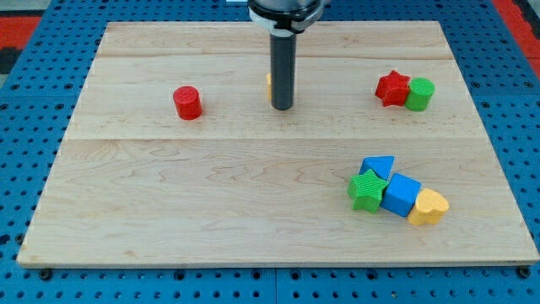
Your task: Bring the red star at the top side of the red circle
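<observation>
The red star (392, 88) lies at the view's upper right, touching a green circle block (419, 94) on its right. The red circle (187, 102) stands at the upper left of the wooden board (211, 186). My tip (282, 107) rests on the board between them, nearer the red circle and well to the left of the red star. A yellow block (269, 85) is mostly hidden behind the rod; its shape cannot be made out.
At the lower right is a tight cluster: a blue triangle (379, 166), a green star (367, 189), a blue cube (401, 195) and a yellow heart (429, 207). A blue pegboard (34, 169) surrounds the board.
</observation>
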Available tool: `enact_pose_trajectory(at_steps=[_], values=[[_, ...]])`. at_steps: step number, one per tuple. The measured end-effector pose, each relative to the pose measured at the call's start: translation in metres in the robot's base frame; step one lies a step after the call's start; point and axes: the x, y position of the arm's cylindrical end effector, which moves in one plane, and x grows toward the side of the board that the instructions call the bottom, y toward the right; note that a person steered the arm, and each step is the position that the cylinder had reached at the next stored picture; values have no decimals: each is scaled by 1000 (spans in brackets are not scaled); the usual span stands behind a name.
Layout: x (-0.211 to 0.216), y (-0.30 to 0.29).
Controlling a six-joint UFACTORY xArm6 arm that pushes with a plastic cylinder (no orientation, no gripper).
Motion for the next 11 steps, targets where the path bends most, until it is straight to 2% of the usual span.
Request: enact_pose_trajectory(at_steps=[1, 2, 3, 4, 5, 6, 7, 8, 9, 10, 11], values=[[-21, 30], [-46, 1], [-22, -64], [19, -7], [30, 103], [18, 220], [9, 241], [-9, 173], [-45, 76], [-80, 55], [-118, -5]])
